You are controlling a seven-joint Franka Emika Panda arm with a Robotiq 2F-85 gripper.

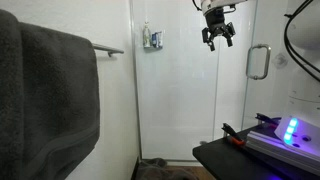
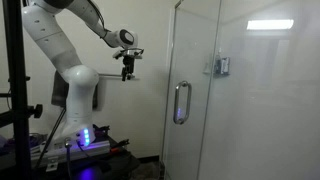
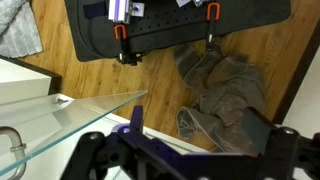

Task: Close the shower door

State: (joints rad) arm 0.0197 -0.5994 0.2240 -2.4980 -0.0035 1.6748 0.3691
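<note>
The shower door is a clear glass panel in both exterior views (image 1: pixel 236 100) (image 2: pixel 196 60), with a vertical chrome loop handle (image 1: pixel 258 62) (image 2: pixel 182 102) near its edge. My gripper (image 1: pixel 218 34) (image 2: pixel 127 66) hangs high in the air with its fingers spread and empty. It is above handle height and apart from the glass, off to the side of the door's handle edge. In the wrist view, which looks straight down, the gripper (image 3: pixel 182 152) is dark at the bottom. The glass top edge (image 3: pixel 90 112) and part of the handle (image 3: pixel 9 146) lie at the lower left.
A grey towel (image 1: pixel 50 90) hangs on a bar close to the camera. A small shelf with bottles (image 1: pixel 152 38) (image 2: pixel 222 66) is on the shower wall. A black platform stands under the blue-lit robot base. A grey rag (image 3: pixel 225 95) lies on the wood floor.
</note>
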